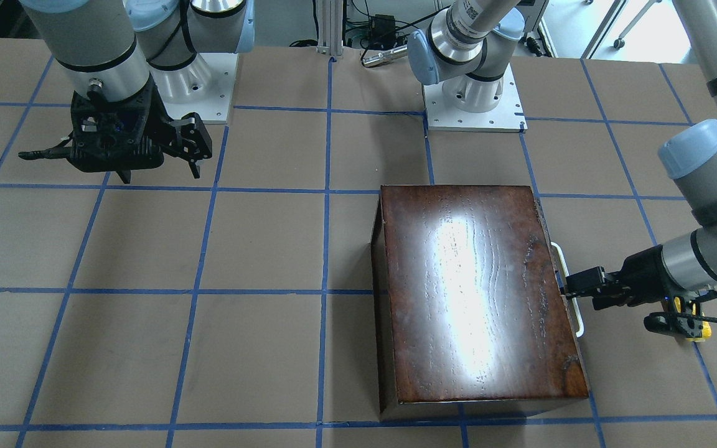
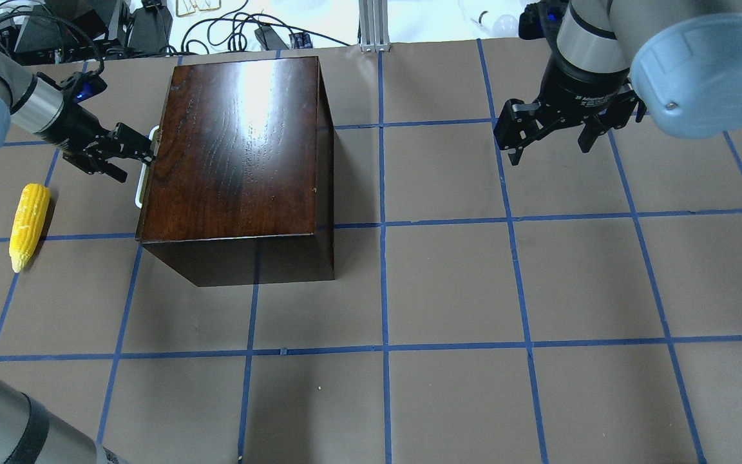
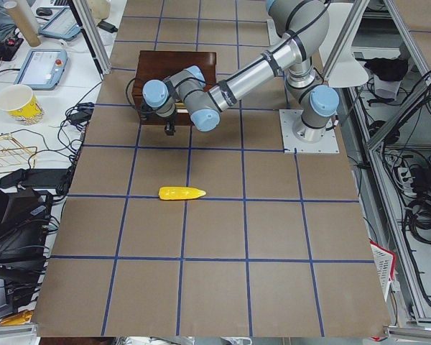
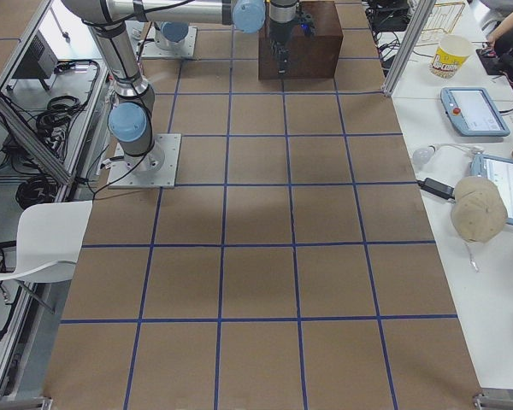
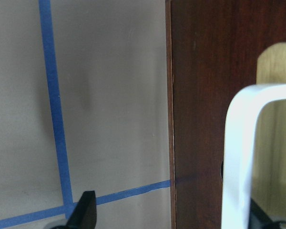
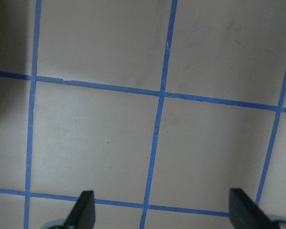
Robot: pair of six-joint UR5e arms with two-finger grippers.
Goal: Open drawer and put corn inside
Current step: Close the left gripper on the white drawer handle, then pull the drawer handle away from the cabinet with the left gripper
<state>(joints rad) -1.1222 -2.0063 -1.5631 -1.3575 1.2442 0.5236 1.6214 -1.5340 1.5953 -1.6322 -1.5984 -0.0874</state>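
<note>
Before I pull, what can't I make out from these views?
Drawer interior: shut inside the box, every view.
Left gripper: left wrist view, one finger behind the white handle and cut by the bottom edge; contact unclear.
Corn: partly hidden behind the left gripper in the front-facing view.
Drawer front: exterior right view, hidden behind the box.

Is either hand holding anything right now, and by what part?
Nothing is held. The left hand is open around the dark wooden drawer's white bar handle; the right hand hangs open, empty.
</note>
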